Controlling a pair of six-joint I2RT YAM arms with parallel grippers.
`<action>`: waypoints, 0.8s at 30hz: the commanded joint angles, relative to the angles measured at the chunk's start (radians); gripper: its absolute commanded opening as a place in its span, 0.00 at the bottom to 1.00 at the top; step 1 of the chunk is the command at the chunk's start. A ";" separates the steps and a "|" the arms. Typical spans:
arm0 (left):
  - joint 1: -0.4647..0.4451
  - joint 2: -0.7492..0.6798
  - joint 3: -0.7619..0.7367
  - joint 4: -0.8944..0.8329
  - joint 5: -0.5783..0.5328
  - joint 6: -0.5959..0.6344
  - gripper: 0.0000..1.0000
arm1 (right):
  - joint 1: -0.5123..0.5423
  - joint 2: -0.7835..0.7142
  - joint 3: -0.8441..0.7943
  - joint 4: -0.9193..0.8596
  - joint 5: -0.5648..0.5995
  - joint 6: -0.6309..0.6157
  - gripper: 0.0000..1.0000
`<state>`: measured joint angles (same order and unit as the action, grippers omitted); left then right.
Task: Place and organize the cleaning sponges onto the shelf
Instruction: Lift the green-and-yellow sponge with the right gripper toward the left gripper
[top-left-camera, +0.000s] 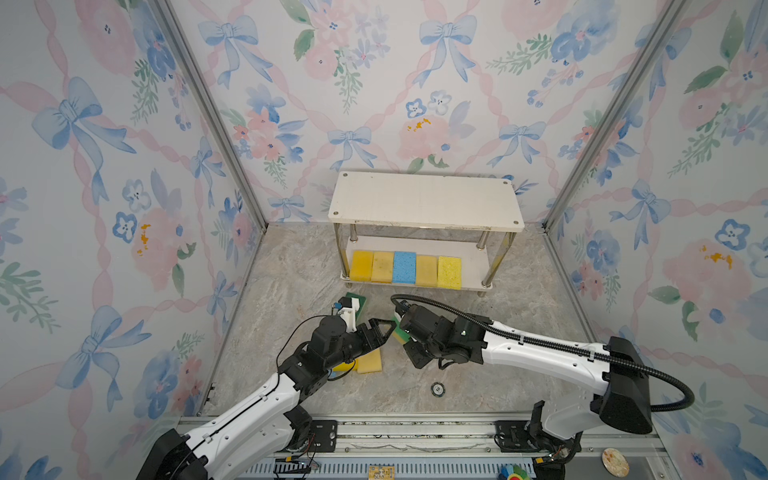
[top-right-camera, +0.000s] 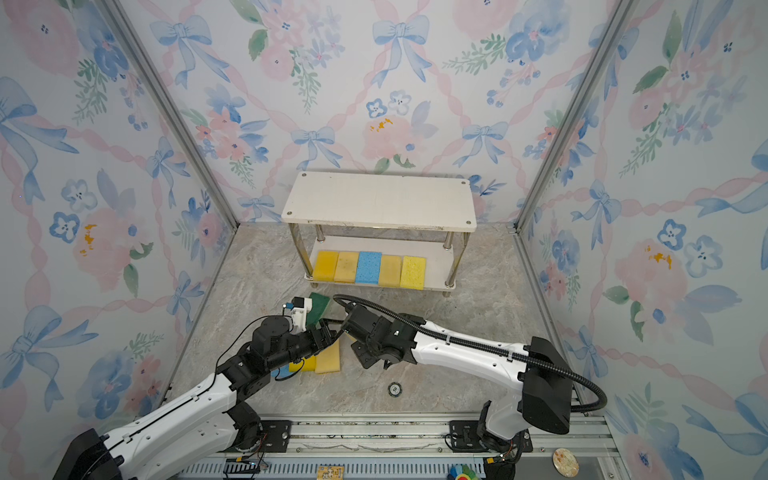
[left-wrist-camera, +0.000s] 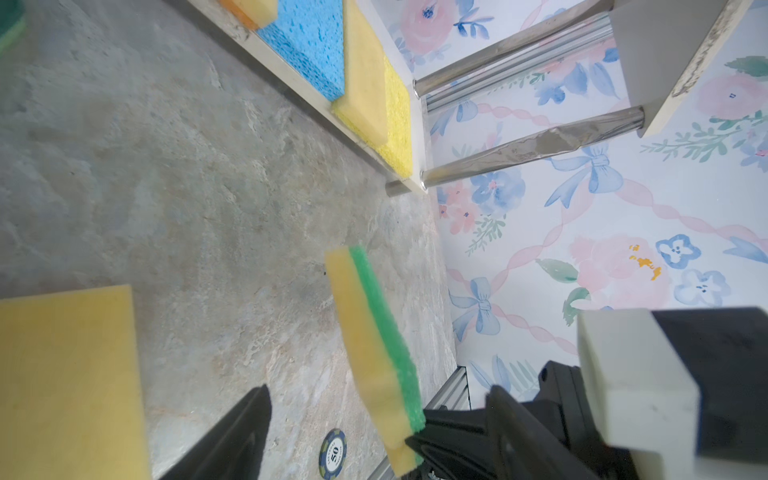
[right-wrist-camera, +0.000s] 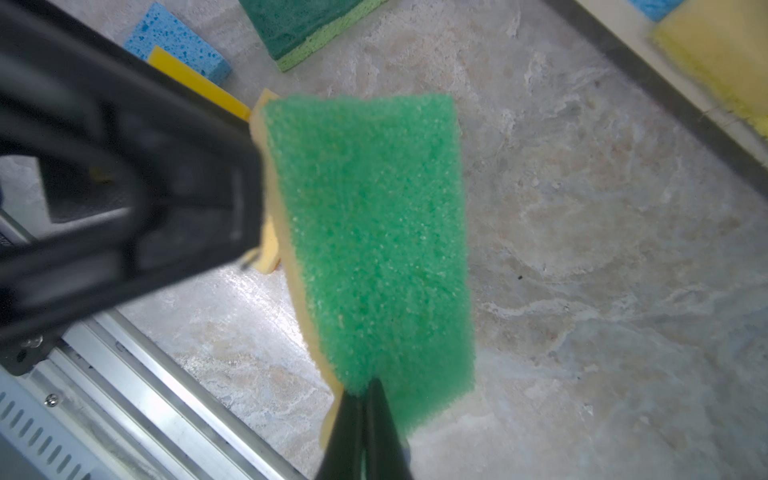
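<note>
Two grippers meet at one sponge, held clear of the floor (top-left-camera: 519, 332).

- Right gripper (right-wrist-camera: 365, 388): jaws clamped on one short end of the green-faced sponge (right-wrist-camera: 365, 232), which has a yellow foam backing.
- Left gripper (left-wrist-camera: 378, 390): jaws spread, one on each side of that same sponge. One finger (right-wrist-camera: 199, 174) is just beside the yellow face; contact cannot be told.
- Under the left gripper, on the floor: pale tan sponge (top-left-camera: 370, 361), yellow sponge (right-wrist-camera: 195, 79) and light blue sponge (right-wrist-camera: 178, 41), bunched together.
- Just past the left gripper, toward the shelf: dark green scourer (top-left-camera: 359, 301), lying flat.
- Beyond both grippers, at the back wall: shelf (top-left-camera: 424, 199). Its lower board (top-left-camera: 473, 266) carries five sponges side by side: yellow (top-left-camera: 361, 266), tan (top-left-camera: 382, 267), blue (top-left-camera: 404, 267), tan (top-left-camera: 426, 270), yellow (top-left-camera: 449, 272).
- Behind the right gripper, toward the rail: small round disc (top-left-camera: 437, 389).
</note>
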<state>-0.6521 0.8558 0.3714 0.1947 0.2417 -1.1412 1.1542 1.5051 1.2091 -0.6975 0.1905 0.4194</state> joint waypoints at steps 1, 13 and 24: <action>-0.014 0.034 0.030 0.071 -0.004 0.000 0.71 | 0.031 -0.025 0.047 -0.046 0.017 0.022 0.03; -0.003 0.047 0.060 0.034 0.027 0.116 0.00 | -0.009 -0.159 -0.014 -0.003 -0.080 0.045 0.43; 0.186 0.055 0.071 0.198 0.560 0.110 0.00 | -0.402 -0.525 -0.297 0.167 -0.647 0.186 0.94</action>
<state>-0.4778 0.9138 0.4366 0.2699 0.6041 -0.9966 0.7921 1.0355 0.9623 -0.5911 -0.2459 0.5545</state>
